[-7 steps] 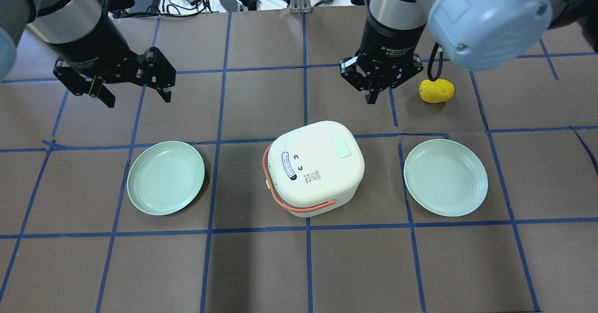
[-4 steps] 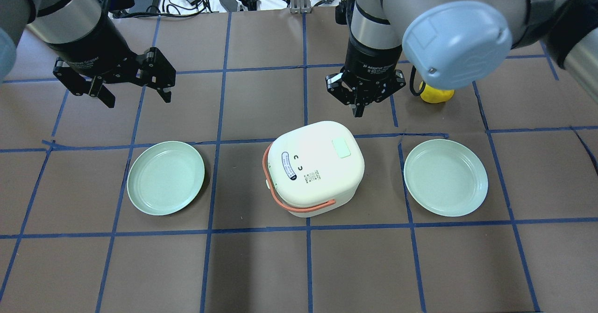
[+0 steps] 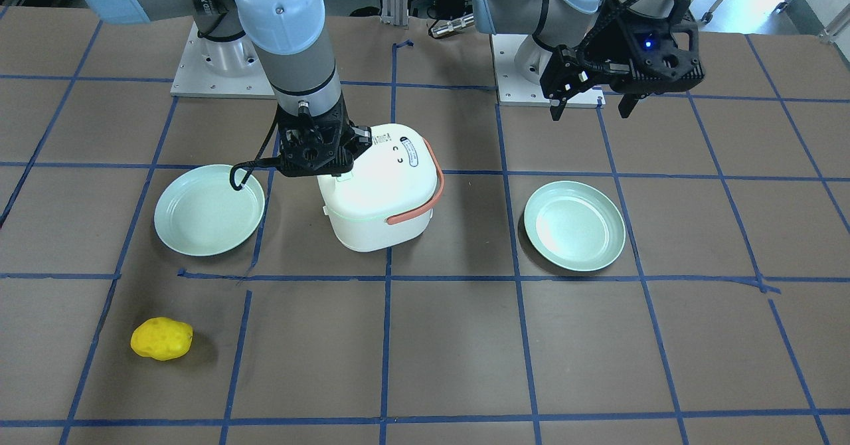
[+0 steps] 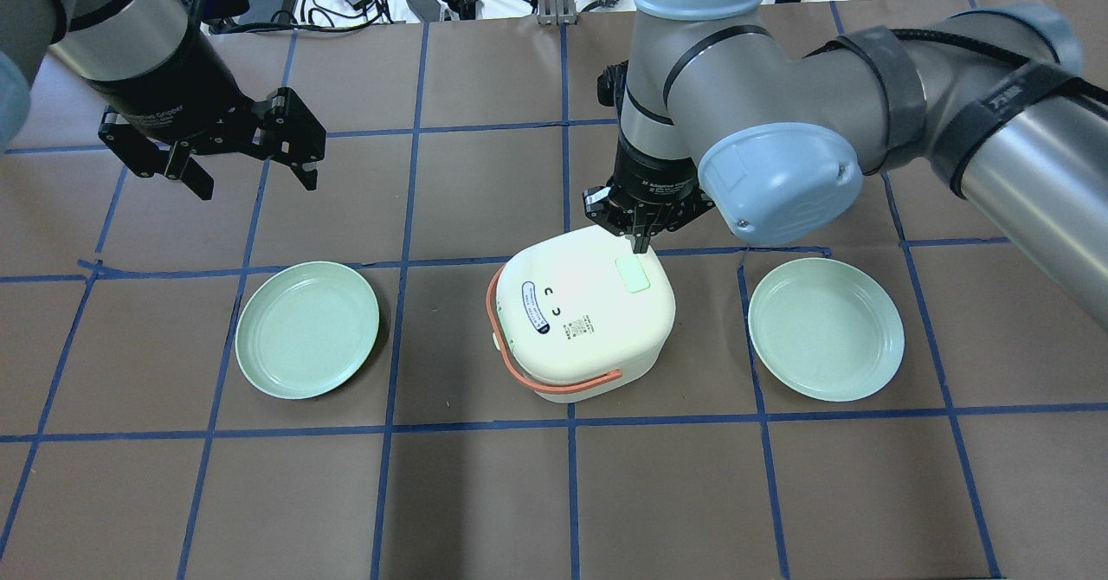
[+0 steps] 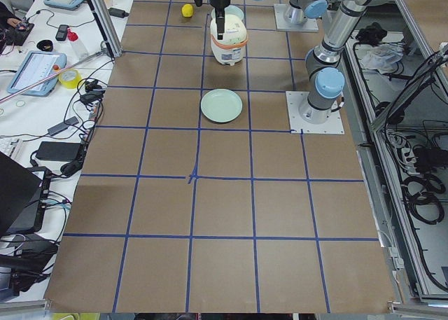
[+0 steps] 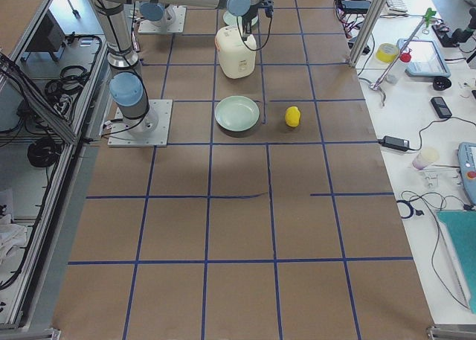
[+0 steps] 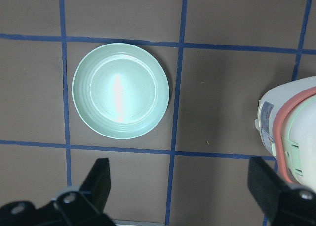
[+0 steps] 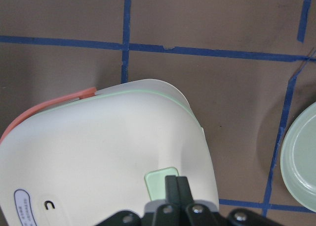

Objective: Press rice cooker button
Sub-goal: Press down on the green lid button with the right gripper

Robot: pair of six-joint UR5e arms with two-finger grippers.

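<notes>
Smooth glossy plastic cooker [image 4: 606, 342] sits on matt brown table [image 4: 485, 502]

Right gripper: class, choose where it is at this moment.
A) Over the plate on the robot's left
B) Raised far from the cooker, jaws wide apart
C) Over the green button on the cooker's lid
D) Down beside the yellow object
C: in the overhead and right wrist views the right gripper, jaws shut, is poised over the button on the lid of the rice cooker. Whether it is touching cannot be judged.
</notes>
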